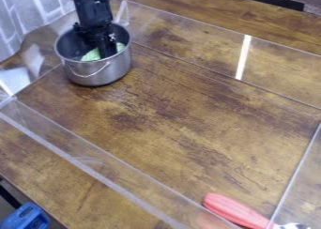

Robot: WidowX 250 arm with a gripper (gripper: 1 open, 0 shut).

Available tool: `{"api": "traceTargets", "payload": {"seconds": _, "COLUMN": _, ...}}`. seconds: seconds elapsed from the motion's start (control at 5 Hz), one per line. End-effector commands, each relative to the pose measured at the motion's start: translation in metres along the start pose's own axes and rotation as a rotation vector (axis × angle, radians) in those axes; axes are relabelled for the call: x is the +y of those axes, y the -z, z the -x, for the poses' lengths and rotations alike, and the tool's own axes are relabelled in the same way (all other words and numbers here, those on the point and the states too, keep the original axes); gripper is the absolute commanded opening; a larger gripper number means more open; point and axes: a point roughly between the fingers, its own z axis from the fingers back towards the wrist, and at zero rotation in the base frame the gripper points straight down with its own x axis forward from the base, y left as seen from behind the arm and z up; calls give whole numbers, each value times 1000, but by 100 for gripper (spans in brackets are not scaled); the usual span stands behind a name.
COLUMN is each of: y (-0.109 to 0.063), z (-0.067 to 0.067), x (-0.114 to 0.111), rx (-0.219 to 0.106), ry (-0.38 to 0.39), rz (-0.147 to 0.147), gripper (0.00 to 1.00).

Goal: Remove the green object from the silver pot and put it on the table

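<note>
Camera view: we have the black gripper (100, 38) reaching down into the silver pot (96, 66), by the green object (92, 54) inside. Can't tell if the fingers are spread or pinching it. Pot sits on the table (175, 111); red-handled item (236, 210) well apart, near the clear wall (111, 181).

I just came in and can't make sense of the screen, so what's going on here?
A robot arm has its gripper down in the silver pot, right at the green object. It is too dark and small to tell whether it has a grip. The green object is in the pot, not on the table.
</note>
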Motion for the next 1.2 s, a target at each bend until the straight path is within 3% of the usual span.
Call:
{"api": "traceTargets", "payload": {"seconds": 0.0, "y": 29, "z": 3, "x": -24, "rx": 52, "ry": 15, "rz": 58, "gripper": 100}}
{"api": "traceTargets", "payload": {"seconds": 0.2, "y": 26, "z": 12, "x": -30, "rx": 55, "ry": -9, "rz": 77, "gripper": 100}}
{"api": "traceTargets", "payload": {"seconds": 0.4, "y": 8, "z": 14, "x": -31, "rx": 51, "ry": -18, "rz": 68, "gripper": 0}}
{"api": "traceTargets", "payload": {"seconds": 0.6, "y": -10, "z": 16, "x": -33, "rx": 48, "ry": -28, "rz": 58, "gripper": 0}}
{"api": "traceTargets", "payload": {"seconds": 1.0, "y": -43, "z": 6, "x": -57, "rx": 86, "ry": 67, "rz": 14, "gripper": 0}}
